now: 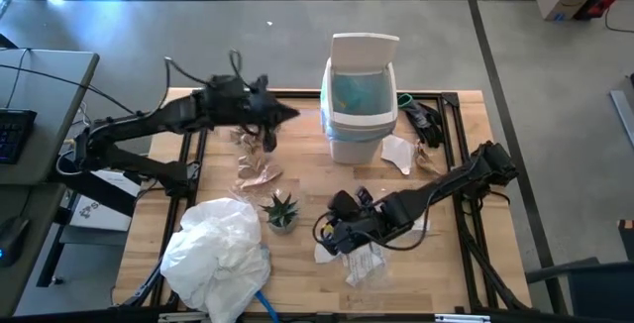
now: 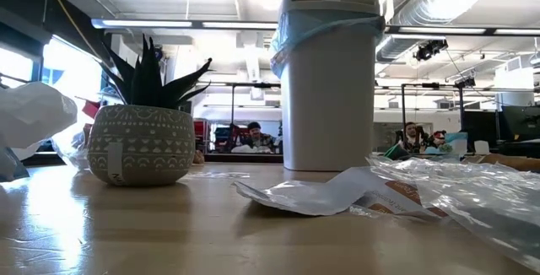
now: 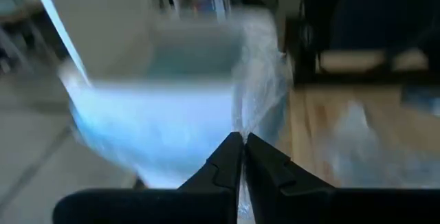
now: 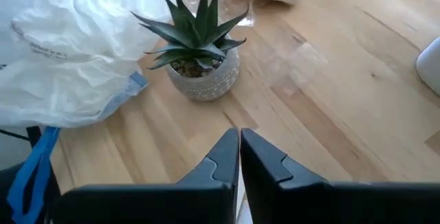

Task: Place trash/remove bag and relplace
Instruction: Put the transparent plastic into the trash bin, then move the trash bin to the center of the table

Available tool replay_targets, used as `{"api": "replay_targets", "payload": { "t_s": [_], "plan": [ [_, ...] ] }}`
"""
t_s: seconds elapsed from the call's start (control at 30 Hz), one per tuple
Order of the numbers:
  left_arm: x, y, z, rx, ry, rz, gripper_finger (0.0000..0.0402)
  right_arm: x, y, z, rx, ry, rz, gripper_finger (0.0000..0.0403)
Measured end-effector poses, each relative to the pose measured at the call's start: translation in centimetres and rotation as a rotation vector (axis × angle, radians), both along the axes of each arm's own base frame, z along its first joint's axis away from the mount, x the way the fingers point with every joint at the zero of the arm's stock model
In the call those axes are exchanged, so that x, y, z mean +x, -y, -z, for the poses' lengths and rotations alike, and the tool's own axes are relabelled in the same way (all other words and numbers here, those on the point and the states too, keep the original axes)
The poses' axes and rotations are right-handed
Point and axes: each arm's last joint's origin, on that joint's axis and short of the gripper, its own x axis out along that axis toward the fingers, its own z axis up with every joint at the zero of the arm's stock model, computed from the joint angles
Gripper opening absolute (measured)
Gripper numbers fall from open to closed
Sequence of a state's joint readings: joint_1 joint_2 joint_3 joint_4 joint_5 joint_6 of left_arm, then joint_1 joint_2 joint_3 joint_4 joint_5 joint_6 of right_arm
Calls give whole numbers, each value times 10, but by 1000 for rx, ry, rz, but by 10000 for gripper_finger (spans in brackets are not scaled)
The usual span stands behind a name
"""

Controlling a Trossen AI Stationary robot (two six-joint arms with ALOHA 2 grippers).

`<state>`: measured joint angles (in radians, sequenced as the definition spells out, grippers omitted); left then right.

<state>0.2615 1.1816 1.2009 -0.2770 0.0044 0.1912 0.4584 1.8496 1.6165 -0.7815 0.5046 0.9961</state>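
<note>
left gripper (image 3: 242, 141) pinched shut on bag (image 3: 258, 80), right gripper (image 4: 239, 139) closed

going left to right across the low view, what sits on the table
white plastic bag → potted plant → white bin lined with the blue bag → clear plastic wrapper

No text, label or number could be read anywhere. Faint grey print showed on the crumpled white plastic bag (image 4: 62, 52) beside the small green spiky potted plant (image 4: 197, 42), too small to make out.
</note>
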Motion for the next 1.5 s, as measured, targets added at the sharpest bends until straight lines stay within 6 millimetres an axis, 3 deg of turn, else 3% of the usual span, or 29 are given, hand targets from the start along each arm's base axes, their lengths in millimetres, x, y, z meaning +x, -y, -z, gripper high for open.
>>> {"api": "replay_targets", "payload": {
  "t_s": [0.1,0.23,0.47,0.63,0.87,1.0,1.27,1.5],
  "plan": [
    [10,-4,-22,54,69,15,0,-3,-7,0,0,19,20,1],
    [40,-18,-39,75,67,6,0,-7,-14,-1,-8,48,50,1],
    [107,-55,-29,60,-81,5,5,-13,-23,-2,-17,90,90,0],
    [127,-77,-23,18,-189,-26,52,-19,-34,-2,-27,119,105,0],
    [128,-81,-27,-26,-196,-6,166,-33,-40,2,-41,74,143,0],
    [120,-77,-39,-14,-162,-5,208,-41,-41,5,-35,40,191,0],
    [84,-67,-46,-57,-325,-52,208,-67,-30,22,-41,-99,421,0],
    [68,-72,-19,-131,-511,-84,180,-94,6,69,-149,-326,694,0]
  ]
}}
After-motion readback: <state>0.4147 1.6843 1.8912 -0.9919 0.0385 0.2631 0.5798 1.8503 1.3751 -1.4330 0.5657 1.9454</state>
